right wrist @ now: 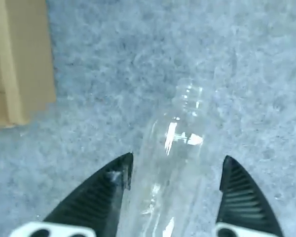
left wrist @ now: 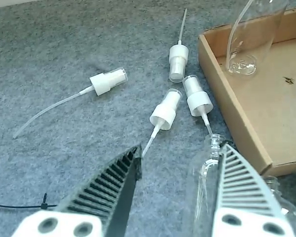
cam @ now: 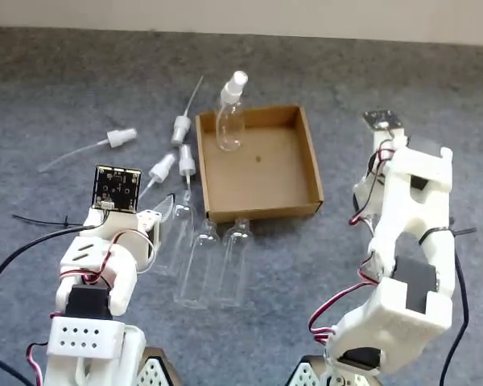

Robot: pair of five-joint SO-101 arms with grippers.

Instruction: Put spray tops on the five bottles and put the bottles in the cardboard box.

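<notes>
Right fingers (right wrist: 104, 190) spread astride bottle (right wrist: 180, 143), seemingly lying, neck pointing away, left fingers (left wrist: 113, 185) spread

No legible text, label, number or sign on anything shown

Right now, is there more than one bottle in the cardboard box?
No, the cardboard box holds a single bottle, standing in its far left corner with a spray top on.

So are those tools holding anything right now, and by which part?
Nothing looks gripped. The left tool is open with nothing between its fingers; the right tool is open astride a bottle, at its body.
</notes>
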